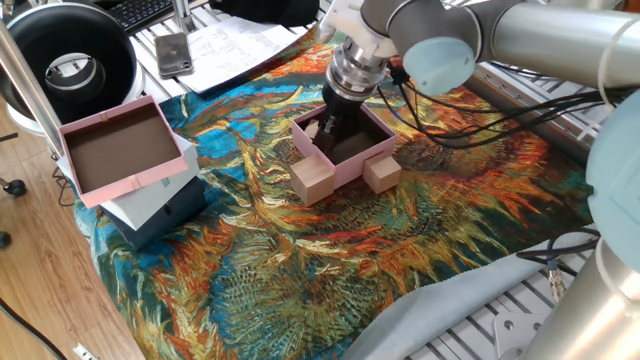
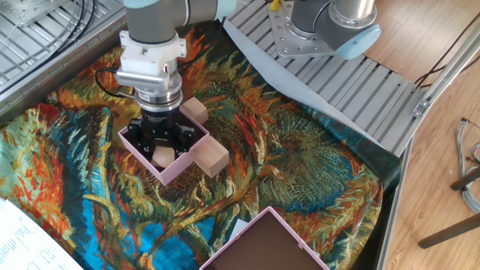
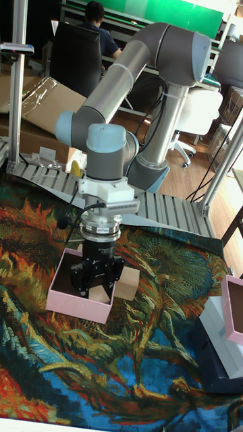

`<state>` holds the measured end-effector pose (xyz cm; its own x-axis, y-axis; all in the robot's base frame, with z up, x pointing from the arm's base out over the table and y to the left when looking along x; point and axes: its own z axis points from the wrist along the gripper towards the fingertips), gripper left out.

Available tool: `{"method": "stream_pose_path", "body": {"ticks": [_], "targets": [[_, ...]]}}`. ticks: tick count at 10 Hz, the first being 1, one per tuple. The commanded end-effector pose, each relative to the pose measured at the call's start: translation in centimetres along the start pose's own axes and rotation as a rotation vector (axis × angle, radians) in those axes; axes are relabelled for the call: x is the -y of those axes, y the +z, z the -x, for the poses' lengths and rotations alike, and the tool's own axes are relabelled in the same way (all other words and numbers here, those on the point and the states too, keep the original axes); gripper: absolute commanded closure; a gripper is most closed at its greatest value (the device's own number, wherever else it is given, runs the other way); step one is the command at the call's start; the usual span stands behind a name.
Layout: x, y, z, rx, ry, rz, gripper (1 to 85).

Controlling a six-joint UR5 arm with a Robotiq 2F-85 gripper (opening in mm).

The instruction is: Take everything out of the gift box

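The pale-pink gift box (image 1: 348, 168) (image 2: 142, 160) (image 3: 75, 304) sits on the painted cloth. My gripper (image 1: 322, 132) (image 2: 163, 146) (image 3: 96, 283) reaches down into it at a tilt, half closed. Its fingers straddle a small tan wooden block (image 2: 162, 157) (image 3: 100, 295) on the dark floor of the box. In one fixed view the gripper mostly hides this block. Two more tan blocks lie outside, touching or nearly touching the walls. The larger one (image 1: 313, 180) (image 2: 211, 157) (image 3: 127, 283) is at one corner, and another (image 1: 382, 173) (image 2: 194, 109) is at the adjacent side.
A larger pink-rimmed brown tray (image 1: 118, 150) (image 2: 262, 241) rests on a white and dark blue box (image 1: 160, 205) at the cloth's edge. A phone (image 1: 173, 53), papers and a black round device (image 1: 70, 60) lie behind. Cables run along the metal rails.
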<state>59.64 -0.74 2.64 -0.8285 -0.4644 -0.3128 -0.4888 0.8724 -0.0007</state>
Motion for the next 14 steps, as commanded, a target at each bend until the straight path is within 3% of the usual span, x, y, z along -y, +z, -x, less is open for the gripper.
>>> {"method": "stream_pose_path", "body": {"ticks": [1, 2, 6, 9, 12, 14], "targets": [[-0.5, -1.0, -0.1, -0.017, 0.059, 0.014, 52.3], [-0.7, -2.5, -0.9, -0.038, 0.061, 0.047, 53.0], [-3.0, -7.7, -3.4, -0.13, 0.125, 0.067, 54.3], [-5.6, -10.2, -4.3, -0.168, 0.239, 0.092, 57.0], [-8.2, -11.7, -4.2, -0.17, 0.368, 0.129, 60.3], [-10.9, -12.3, -2.8, -0.136, 0.477, 0.21, 61.0]]}}
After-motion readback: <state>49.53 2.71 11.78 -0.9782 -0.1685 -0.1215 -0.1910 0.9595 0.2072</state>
